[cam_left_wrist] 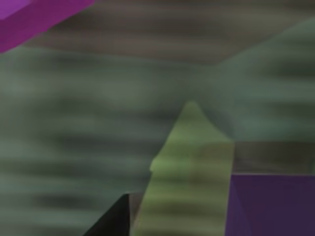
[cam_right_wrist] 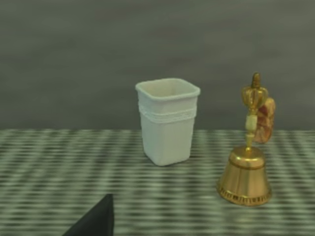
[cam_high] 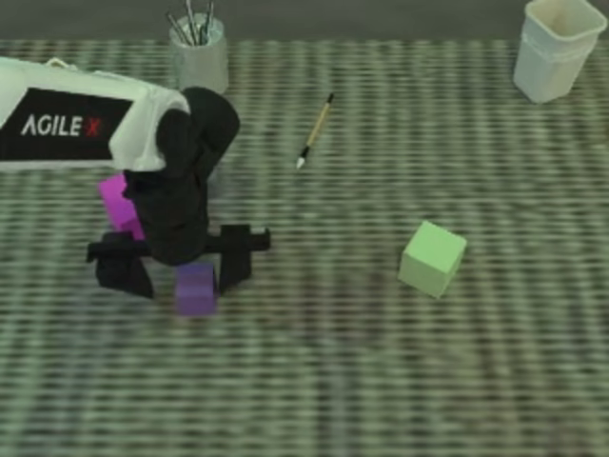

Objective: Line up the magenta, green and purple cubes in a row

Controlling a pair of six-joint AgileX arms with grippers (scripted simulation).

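My left gripper (cam_high: 178, 274) is low over the table's left side and open, its jaws wide apart. The small purple cube (cam_high: 195, 288) sits between them, nearer the right-hand finger. In the left wrist view a strip of table separates the purple cube (cam_left_wrist: 270, 206) from one dark finger (cam_left_wrist: 114, 219). The magenta cube (cam_high: 117, 202) lies just behind the gripper, partly hidden under the arm; its corner (cam_left_wrist: 34, 17) also shows in the left wrist view. The green cube (cam_high: 433, 257) rests alone right of centre. My right gripper (cam_right_wrist: 101, 221) is outside the top view, parked.
A grey pen holder (cam_high: 198, 55) stands at the back behind the left arm. A paintbrush (cam_high: 316, 130) lies near the back centre. A white bin (cam_high: 557, 43) stands at the back right corner, with a golden bell (cam_right_wrist: 244, 172) beside it.
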